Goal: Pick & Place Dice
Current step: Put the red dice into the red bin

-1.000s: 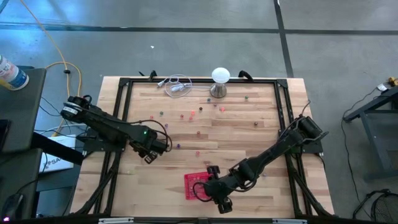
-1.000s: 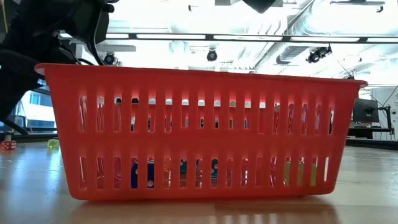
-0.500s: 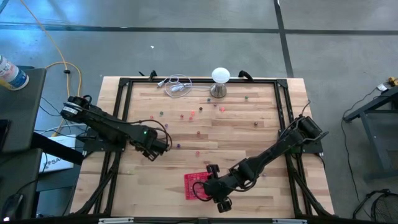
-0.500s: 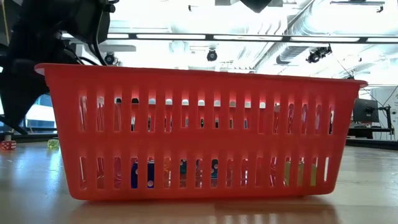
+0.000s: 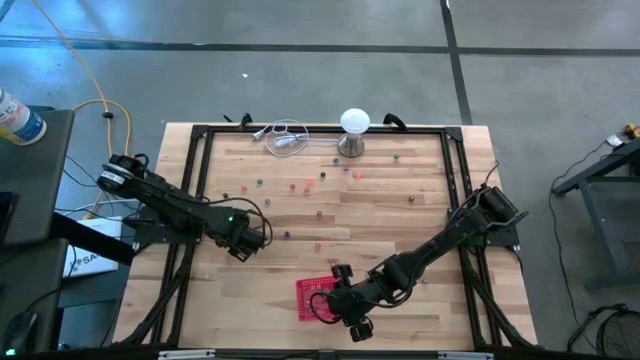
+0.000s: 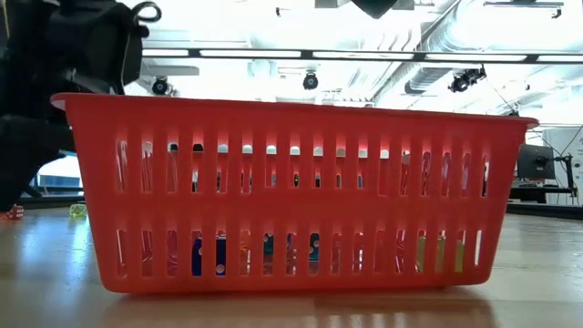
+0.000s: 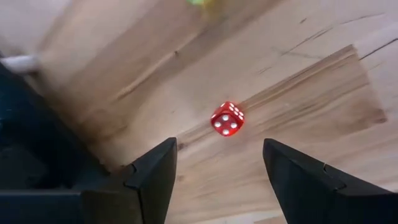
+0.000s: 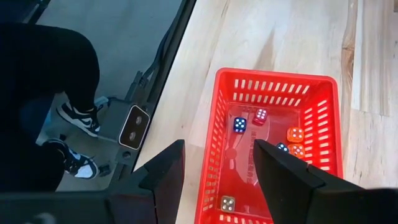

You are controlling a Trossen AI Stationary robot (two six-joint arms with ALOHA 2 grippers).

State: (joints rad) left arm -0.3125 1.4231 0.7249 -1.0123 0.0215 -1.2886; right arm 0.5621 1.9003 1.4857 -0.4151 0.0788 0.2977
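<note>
A red die (image 7: 227, 119) lies on the wood, and my left gripper (image 7: 219, 146) hangs open above it, pointing down, one finger on either side and clear of it. In the high view this gripper (image 5: 240, 246) is at the table's left. My right gripper (image 8: 219, 149) stands open and empty, tilted down over the red basket (image 8: 329, 124), which holds several dice (image 8: 240, 124). The basket (image 5: 312, 297) sits near the front edge. More dice (image 5: 310, 184) lie scattered across the middle and far part of the table.
A white ball-topped stand (image 5: 354, 130) and a coil of cable (image 5: 285, 136) sit at the far edge. A black frame (image 5: 200, 150) runs round the table. A person's legs and shoes (image 8: 74, 118) show beyond the near edge. The basket (image 6: 291, 191) fills the low view.
My left gripper has sunk toward the table at the left and rolled a little about its own axis. My right gripper and the basket have kept still.
</note>
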